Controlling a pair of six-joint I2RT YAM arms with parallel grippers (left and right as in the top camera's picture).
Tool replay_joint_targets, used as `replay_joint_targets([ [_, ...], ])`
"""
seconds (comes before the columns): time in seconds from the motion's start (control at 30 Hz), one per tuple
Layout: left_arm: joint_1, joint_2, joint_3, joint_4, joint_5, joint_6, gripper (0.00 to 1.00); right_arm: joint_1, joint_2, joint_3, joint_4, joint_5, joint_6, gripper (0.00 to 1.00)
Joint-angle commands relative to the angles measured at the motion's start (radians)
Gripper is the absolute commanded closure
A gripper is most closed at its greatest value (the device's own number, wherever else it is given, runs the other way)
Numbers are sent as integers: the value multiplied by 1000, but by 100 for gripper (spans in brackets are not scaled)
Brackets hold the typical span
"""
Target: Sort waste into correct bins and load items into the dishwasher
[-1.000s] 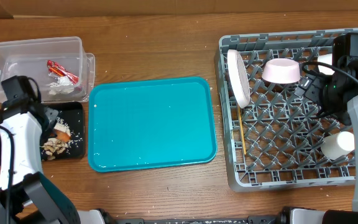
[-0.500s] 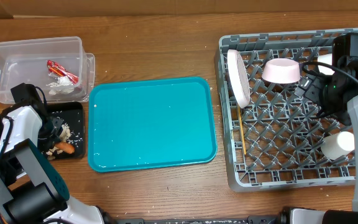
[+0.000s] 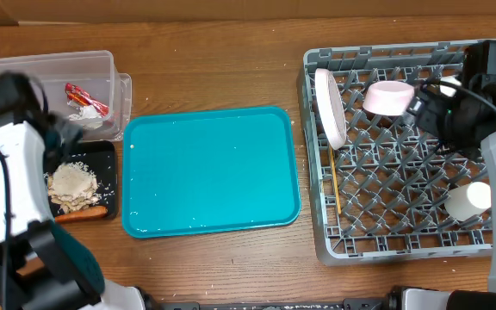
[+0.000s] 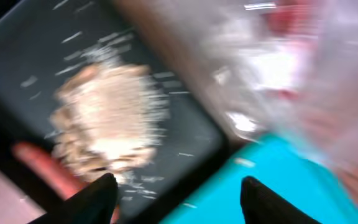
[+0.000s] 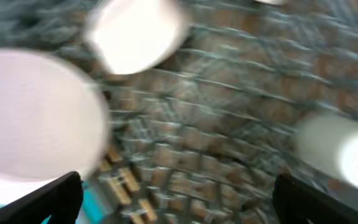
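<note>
Food scraps lie in the shallow black tray [image 3: 107, 155]: a rice pile [image 3: 71, 183] [image 4: 110, 118] and an orange sausage stick [image 3: 80, 213] [image 4: 42, 165]. The clear tub [image 3: 24, 65] holds a red wrapper [image 3: 86, 97] and crumpled paper [image 3: 80, 116]. My left gripper [image 4: 178, 202] hangs open and empty over the black tray's edge by the teal tray. The grey dish rack [image 3: 317, 232] holds an upright plate [image 3: 330, 108], a bowl [image 3: 388, 97], a cup [image 3: 468, 201] and chopsticks [image 3: 335, 181]. My right gripper [image 5: 179, 202] stands wide open and empty above the rack's lattice.
The large teal tray [image 3: 209, 168] lies between the bins and the rack. The left arm [image 3: 11, 164] is blurred over the bins. The right arm [image 3: 468, 112] reaches over the rack's back right corner and hides part of it.
My left gripper has opened and its arm has swung up toward the tub. The rice and the sausage have shifted within the black tray. The right arm has moved slightly left.
</note>
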Motion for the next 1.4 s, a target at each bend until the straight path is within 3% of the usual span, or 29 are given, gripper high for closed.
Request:
replay_joint_targets([
  [0.0, -142, -74, 86, -26, 162, 256, 11, 67, -3, -1, 72, -371, -269, 0],
  [0.03, -173, -76, 95, -45, 180, 308, 2, 90, -2, -1, 89, -384, -290, 0],
  [0.13, -280, -78, 105, -129, 193, 422, 0, 175, 7, -1, 118, -378, -342, 0],
  [0.2, -345, -74, 104, -254, 195, 431, 0, 233, 23, -1, 106, -326, -348, 0],
  [0.33, -375, -74, 104, -483, 224, 422, 0, 240, 40, -1, 53, -201, -230, 0],
  [0.5, -375, -102, 94, -583, 226, 419, 0, 239, 31, -1, -21, -196, -231, 0],
  [0.63, -375, -224, 28, -541, 225, 419, 0, 239, -16, -32, -35, -152, -209, 0],
  [0.8, -376, -518, -163, -359, 224, 420, 0, 239, -195, -190, 103, -138, -196, 0],
  [1.07, -375, -1100, -500, -102, 166, 393, 0, 239, -728, -591, 428, 5, -189, 0],
  [1.23, -375, -1275, -540, -96, 167, 393, 0, 239, -893, -630, 364, 8, -189, 0],
  [1.37, -375, -1318, -540, -138, 167, 393, 0, 239, -924, -630, 285, 4, -189, 0],
])
